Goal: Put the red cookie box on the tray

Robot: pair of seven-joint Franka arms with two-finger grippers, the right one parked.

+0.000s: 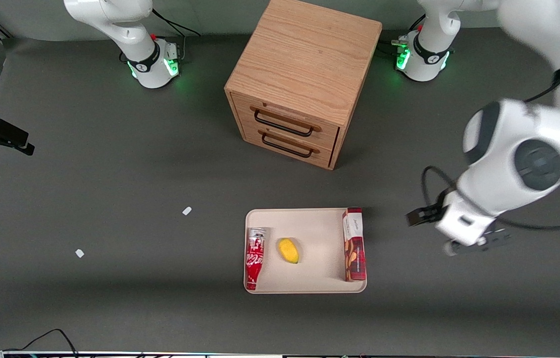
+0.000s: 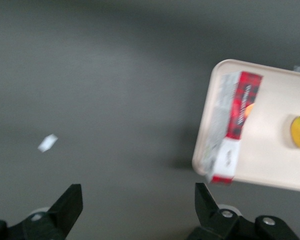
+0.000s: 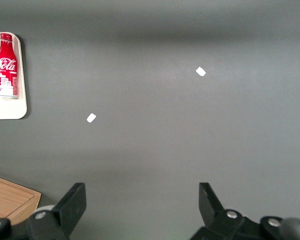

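You are seeing the red cookie box [image 1: 354, 244] [image 2: 232, 125] lying on the tray [image 1: 309, 226] [image 2: 270, 165], along the edge toward the working arm's end, white panel pointing away from the front camera. The beige tray is sitting flat on the table, in front of the drawer cabinet. The gripper [image 1: 476, 243] [image 2: 137, 210] is hovering open beside the tray, apart from the box.

I see my gripper [image 2: 135, 215] cut off at the wrist view's edge, only fingertips [image 2: 70, 202] showing. The tray [image 2: 270, 172] runs off-frame, and the cookie box [image 2: 235, 125] print blurs.
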